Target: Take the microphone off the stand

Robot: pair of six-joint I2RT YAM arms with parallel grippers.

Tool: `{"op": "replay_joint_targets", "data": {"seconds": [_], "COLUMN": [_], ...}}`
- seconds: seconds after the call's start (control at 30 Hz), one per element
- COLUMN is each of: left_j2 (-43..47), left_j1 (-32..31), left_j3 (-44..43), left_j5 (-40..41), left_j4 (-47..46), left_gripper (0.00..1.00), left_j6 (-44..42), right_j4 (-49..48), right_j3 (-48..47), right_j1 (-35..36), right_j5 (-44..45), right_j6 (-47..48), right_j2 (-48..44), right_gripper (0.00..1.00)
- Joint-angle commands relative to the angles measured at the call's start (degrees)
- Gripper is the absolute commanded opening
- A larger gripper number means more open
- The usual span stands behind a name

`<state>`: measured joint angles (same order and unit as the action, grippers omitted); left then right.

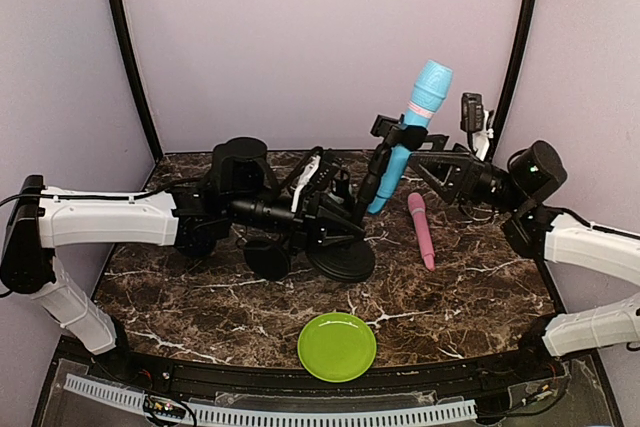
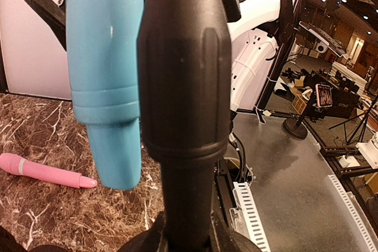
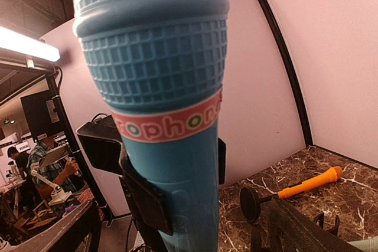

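Note:
A blue microphone with a pink band sits tilted in the clip of a black stand with a round base. My left gripper is shut on the stand's pole; in the left wrist view the pole fills the middle and the microphone's tail hangs to its left. My right gripper is open right beside the microphone's lower body. In the right wrist view the microphone stands close between the spread fingers, with the black clip around it.
A pink microphone lies on the marble table right of the stand, also in the left wrist view. A green plate sits near the front edge. A small black disc lies left of the base. An orange handle shows behind.

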<state>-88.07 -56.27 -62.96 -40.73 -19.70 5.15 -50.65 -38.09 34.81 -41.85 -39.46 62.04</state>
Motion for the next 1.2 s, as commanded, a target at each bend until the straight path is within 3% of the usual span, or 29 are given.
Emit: {"op": "replay_joint_targets", "data": {"seconds": [0.0, 0.33, 0.43, 0.73, 0.93, 1.07, 1.17], "left_j2": [1.4, 0.9, 1.6, 0.6, -0.2, -0.4, -0.2], "left_j1": [-0.2, -0.2, -0.2, 0.0, 0.1, 0.1, 0.1], "left_j3": [-2.8, -3.2, -2.4, -4.0, -4.1, -4.2, -3.8], "left_j5": [-1.6, -2.0, 1.0, 12.9, 14.5, 14.2, 11.5], "left_j4": [-4.3, -4.6, -5.2, -1.4, -1.8, -1.9, -2.7], "left_gripper": [0.00, 0.00, 0.00, 0.00, 0.00, 0.00, 0.00], "left_j6": [-0.4, -0.3, -0.5, -1.9, -1.4, -1.6, -1.6], "right_j4": [-1.5, -5.8, -7.4, -5.8, 1.2, 1.8, 7.5], "right_j3": [-4.2, -8.1, -7.7, -4.4, -2.4, -1.1, -0.9], "right_j1": [-0.3, -0.3, -0.4, -0.2, 0.2, 0.1, -0.2], "right_j5": [-2.8, -6.5, -7.4, -8.4, -6.7, -4.8, 1.3], "right_j6": [0.9, -0.6, -2.2, -4.1, -1.1, -0.6, 3.0], "right_j2": [1.9, 5.9, 5.8, 0.6, -2.9, -4.1, -5.0], "right_gripper": [0.99, 0.96, 0.93, 0.74, 0.66, 0.66, 0.76]}}
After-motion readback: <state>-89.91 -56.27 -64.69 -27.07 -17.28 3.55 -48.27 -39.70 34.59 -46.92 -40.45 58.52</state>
